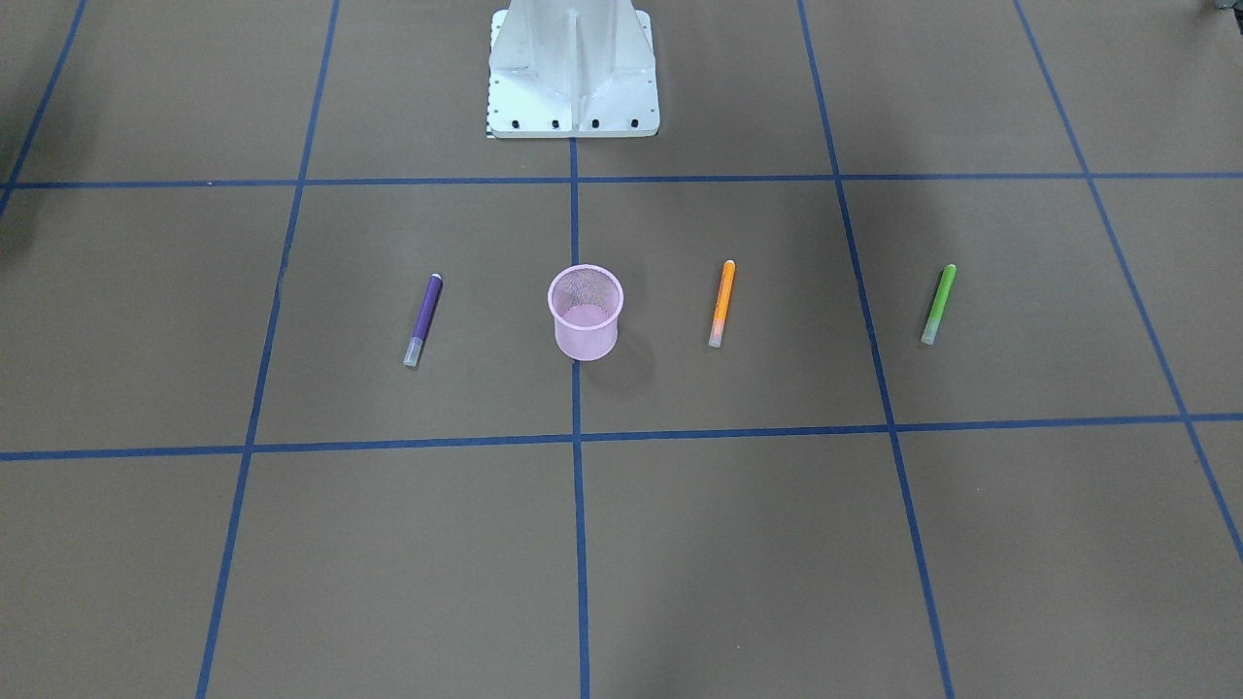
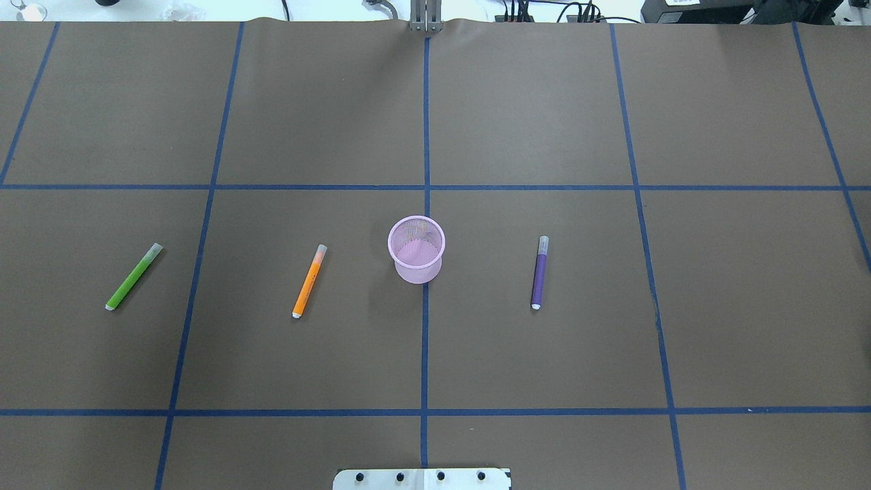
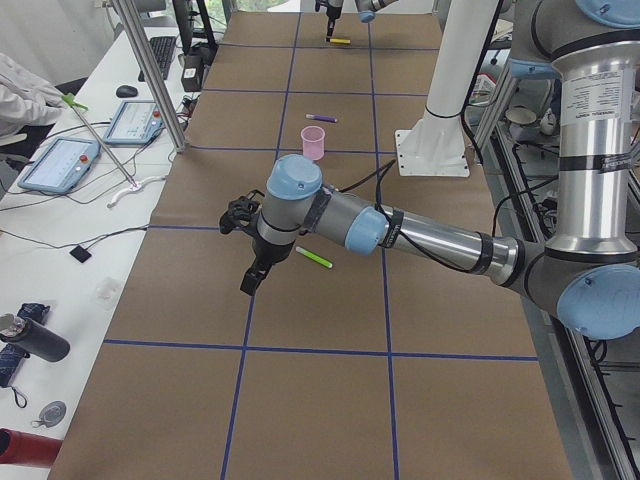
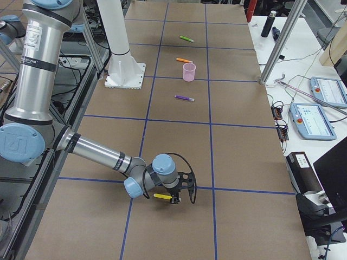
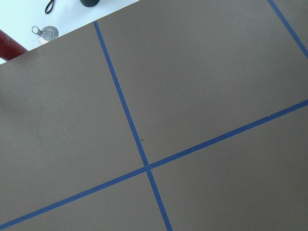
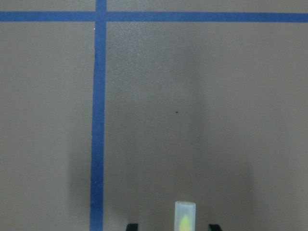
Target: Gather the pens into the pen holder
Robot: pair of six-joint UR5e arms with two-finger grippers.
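The pink mesh pen holder [image 2: 416, 248] stands upright mid-table; it also shows in the front view [image 1: 586, 311]. The purple pen [image 2: 539, 272], orange pen [image 2: 309, 281] and green pen [image 2: 134, 277] lie flat around it. The yellowish pen [image 4: 161, 196] lies far out on the robot's right. My right gripper [image 6: 171, 227] is low over it and open, with a fingertip [image 6: 132, 226] on each side of its pale cap [image 6: 185, 216] and a gap to each. My left gripper [image 3: 248, 285] hangs above the table beside the green pen [image 3: 313, 257]; it is open.
The robot's white base plate [image 2: 422, 478] sits at the near table edge. Side benches hold tablets [image 4: 314, 119], bottles [image 3: 30, 340] and cables. A slanted metal post [image 4: 282, 43] stands at the table's far edge. Blue tape lines grid the brown table.
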